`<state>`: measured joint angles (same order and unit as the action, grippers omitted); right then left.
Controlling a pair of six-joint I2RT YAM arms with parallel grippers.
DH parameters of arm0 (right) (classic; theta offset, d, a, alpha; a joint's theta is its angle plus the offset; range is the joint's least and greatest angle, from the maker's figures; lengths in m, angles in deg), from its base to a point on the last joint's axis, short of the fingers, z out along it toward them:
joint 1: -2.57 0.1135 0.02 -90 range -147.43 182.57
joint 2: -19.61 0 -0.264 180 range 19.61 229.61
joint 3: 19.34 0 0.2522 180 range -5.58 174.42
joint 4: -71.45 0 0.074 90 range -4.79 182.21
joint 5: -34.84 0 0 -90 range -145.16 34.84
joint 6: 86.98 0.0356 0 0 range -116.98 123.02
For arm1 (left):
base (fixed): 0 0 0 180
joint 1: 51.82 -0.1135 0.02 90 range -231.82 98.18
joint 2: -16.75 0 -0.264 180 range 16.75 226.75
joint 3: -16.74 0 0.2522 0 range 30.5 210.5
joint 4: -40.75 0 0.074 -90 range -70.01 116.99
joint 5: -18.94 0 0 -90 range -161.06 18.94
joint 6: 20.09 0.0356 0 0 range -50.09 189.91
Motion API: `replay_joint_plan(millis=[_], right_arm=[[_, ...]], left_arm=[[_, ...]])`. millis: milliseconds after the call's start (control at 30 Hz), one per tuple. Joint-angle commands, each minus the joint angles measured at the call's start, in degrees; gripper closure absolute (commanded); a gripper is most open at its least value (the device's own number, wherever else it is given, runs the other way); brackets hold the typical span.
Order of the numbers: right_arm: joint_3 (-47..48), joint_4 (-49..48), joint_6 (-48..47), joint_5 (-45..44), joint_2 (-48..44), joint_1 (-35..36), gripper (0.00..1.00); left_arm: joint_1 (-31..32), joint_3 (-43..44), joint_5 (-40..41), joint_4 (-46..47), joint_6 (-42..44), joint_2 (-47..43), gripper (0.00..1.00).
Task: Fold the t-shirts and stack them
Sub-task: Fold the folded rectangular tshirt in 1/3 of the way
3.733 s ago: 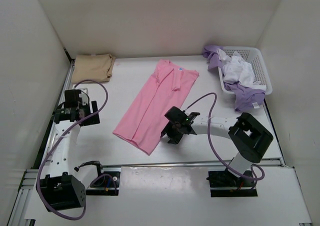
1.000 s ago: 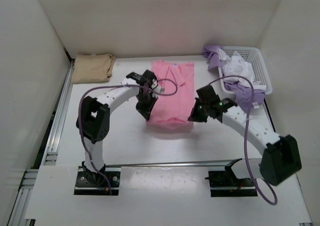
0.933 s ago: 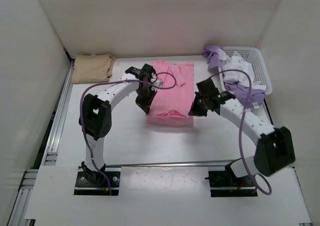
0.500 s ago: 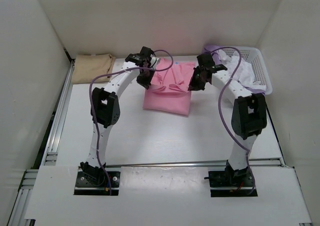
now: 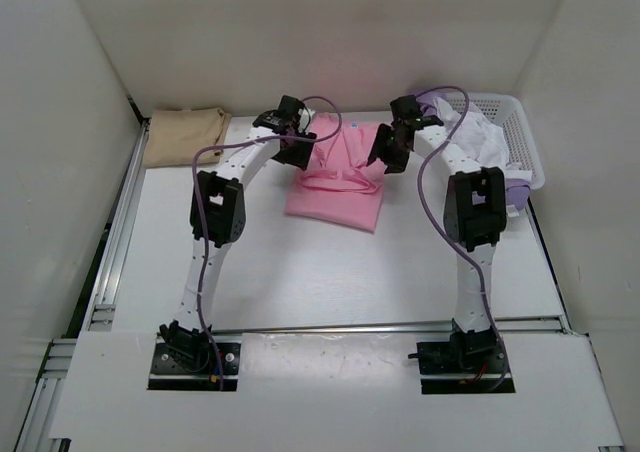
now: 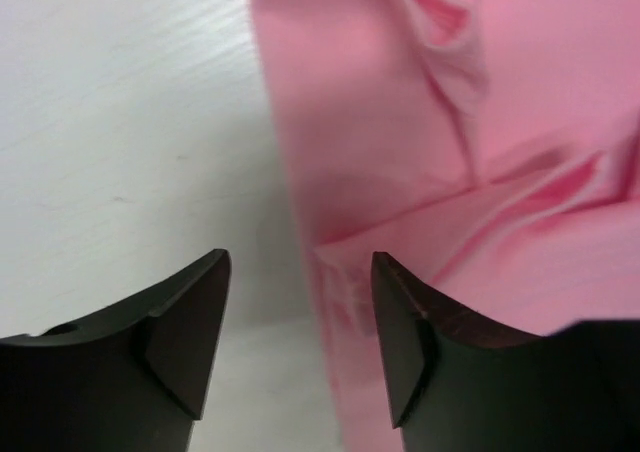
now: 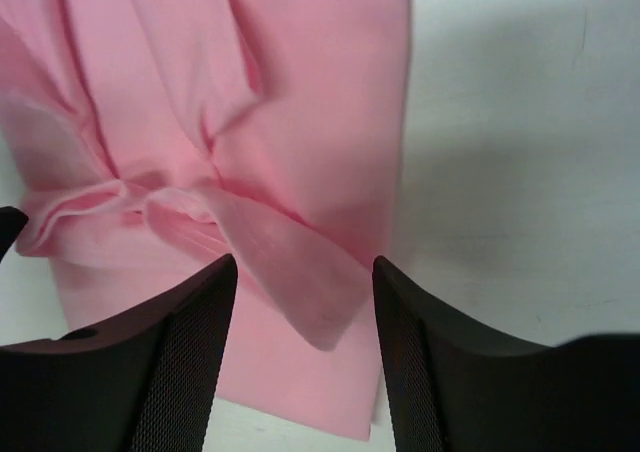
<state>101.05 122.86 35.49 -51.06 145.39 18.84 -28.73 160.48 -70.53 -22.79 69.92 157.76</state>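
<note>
No writing, label, brand, number or sign can be read in any of the three views. The pink soft cloth t-shirt (image 5: 335, 182), lying near the far edge of the white table (image 5: 300, 272), shows only plain cloth in both close wrist views. In the overhead view it is too small for any lettering to be made out.
</note>
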Motion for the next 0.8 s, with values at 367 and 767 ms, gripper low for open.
replay_joint_plan(millis=[367,767], right_arm=[[-32.71,-6.10,5.76,7.15,-21.02,3.58,0.34],[-34.47,-10.05,11.38,16.01,-14.68,3.59,0.46]], left_arm=[[-2.53,-27.06,-16.25,-1.11,-0.01,-19.20,0.18],[-0.68,-20.80,-22.33,-7.52,-0.01,-9.35,0.28]])
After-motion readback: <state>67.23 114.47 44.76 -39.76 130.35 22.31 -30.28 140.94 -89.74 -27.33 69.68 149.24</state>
